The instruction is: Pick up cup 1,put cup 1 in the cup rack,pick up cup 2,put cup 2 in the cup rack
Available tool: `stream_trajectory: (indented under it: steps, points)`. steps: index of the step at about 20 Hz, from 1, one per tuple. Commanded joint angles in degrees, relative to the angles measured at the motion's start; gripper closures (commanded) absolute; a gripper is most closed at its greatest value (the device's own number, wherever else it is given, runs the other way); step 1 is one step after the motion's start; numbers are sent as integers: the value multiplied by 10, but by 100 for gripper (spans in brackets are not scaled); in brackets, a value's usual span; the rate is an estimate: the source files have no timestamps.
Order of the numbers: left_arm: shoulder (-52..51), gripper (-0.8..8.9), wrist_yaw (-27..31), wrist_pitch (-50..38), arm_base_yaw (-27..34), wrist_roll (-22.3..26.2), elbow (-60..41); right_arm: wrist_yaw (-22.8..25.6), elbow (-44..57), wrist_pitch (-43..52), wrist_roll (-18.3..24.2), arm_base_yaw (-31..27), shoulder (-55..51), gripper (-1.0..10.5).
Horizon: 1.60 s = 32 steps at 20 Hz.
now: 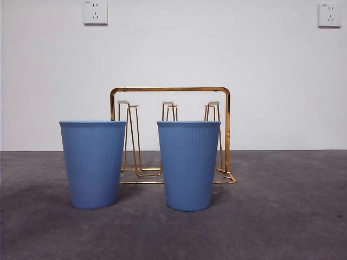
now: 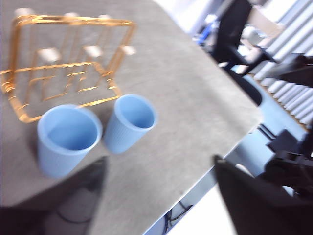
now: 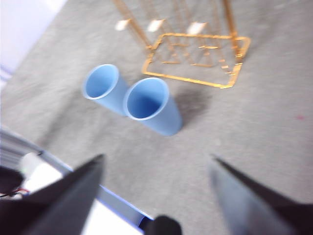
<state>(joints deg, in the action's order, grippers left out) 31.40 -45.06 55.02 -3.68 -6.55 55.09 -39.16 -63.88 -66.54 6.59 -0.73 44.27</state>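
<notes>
Cups stand upright side by side on the grey table (image 1: pixel 282 216): one cup (image 1: pixel 93 162) at 9 o'clock, the other cup (image 1: pixel 188 164) centre, the cup rack (image 1: pixel 172 90) just behind. Left gripper (image 2: pixel 159 171) and right gripper (image 3: pixel 156 166) hover wide open, empty.

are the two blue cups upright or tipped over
Upright. Both blue cups stand on their narrow bases, open rims up, in front of the cup rack; the wrist views look into their empty insides.

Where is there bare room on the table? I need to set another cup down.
Bare grey tabletop lies right of the gold wire cup rack and in front of both blue ribbed plastic cups. The narrow gap between the cups and the rack behind is crowded.
</notes>
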Motion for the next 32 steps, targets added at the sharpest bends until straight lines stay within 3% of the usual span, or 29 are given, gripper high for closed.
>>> stream_trajectory:
  steps: [1,6,10,16,18,23,29,32]
  points:
    - [8,157,-18,-22,-15,-19,1,-5,-9,4,-5,16,21,352]
    - [35,157,-23,-37,-50,-25,2,21,-53,16,-17,89,101,352]
    - [56,157,-24,-52,-72,-27,2,119,-105,42,-50,176,195,352]
    - [76,157,-50,-96,-77,-67,2,255,-151,97,-101,292,372,365]
    - [76,157,-59,-105,-77,-72,2,267,-151,122,-113,315,423,415]
    - [77,157,-79,-114,-77,-85,2,303,-151,148,-131,341,524,419]
    - [78,157,-78,-114,-84,-89,2,304,-151,157,-141,342,584,778]
    - [85,157,-79,-121,-91,-100,2,283,-151,162,-137,342,595,887]
